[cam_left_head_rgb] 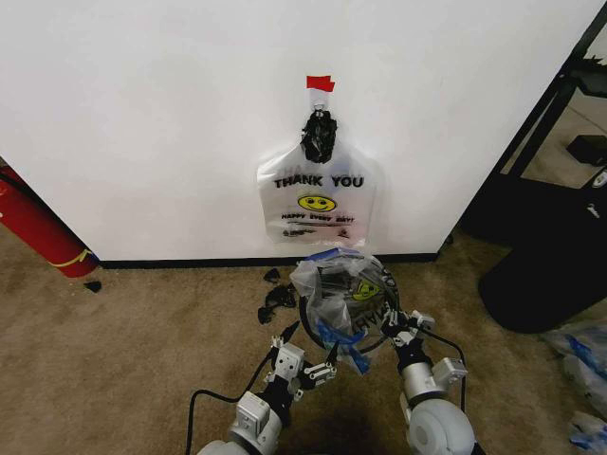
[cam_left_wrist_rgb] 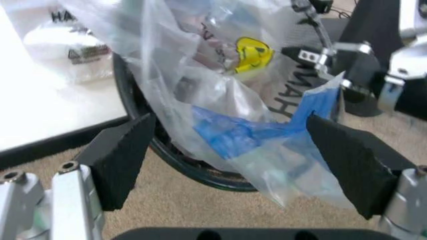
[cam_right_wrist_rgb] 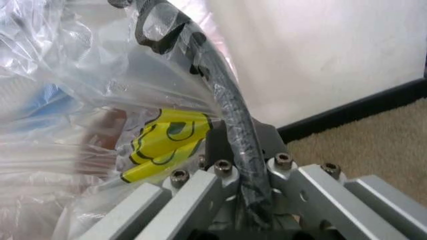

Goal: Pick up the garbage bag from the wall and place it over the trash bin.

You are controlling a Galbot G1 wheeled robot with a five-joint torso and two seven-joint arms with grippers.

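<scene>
The garbage bag (cam_left_head_rgb: 343, 289), see-through with a yellow smiley and blue strips, is draped over the trash bin (cam_left_head_rgb: 303, 318), which stands on the carpet in front of the wall (cam_left_head_rgb: 142, 114). My left gripper (cam_left_head_rgb: 318, 355) is open at the bin's near side. In the left wrist view, its black pads (cam_left_wrist_rgb: 120, 160) stand wide on either side of the bag's blue strip (cam_left_wrist_rgb: 247, 132), without touching it. My right gripper (cam_left_head_rgb: 394, 327) is at the bin's right side. In the right wrist view it (cam_right_wrist_rgb: 243, 165) is shut, with the plastic-covered bin rim (cam_right_wrist_rgb: 230, 112) across its fingers.
A second "THANK YOU" bag (cam_left_head_rgb: 318, 194) hangs on the wall under red tape. A red cylinder (cam_left_head_rgb: 38, 232) leans at the left. A big black sack (cam_left_head_rgb: 545, 275) and loose bags (cam_left_head_rgb: 583, 370) lie on the right. Black scraps (cam_left_head_rgb: 277, 301) lie on the carpet.
</scene>
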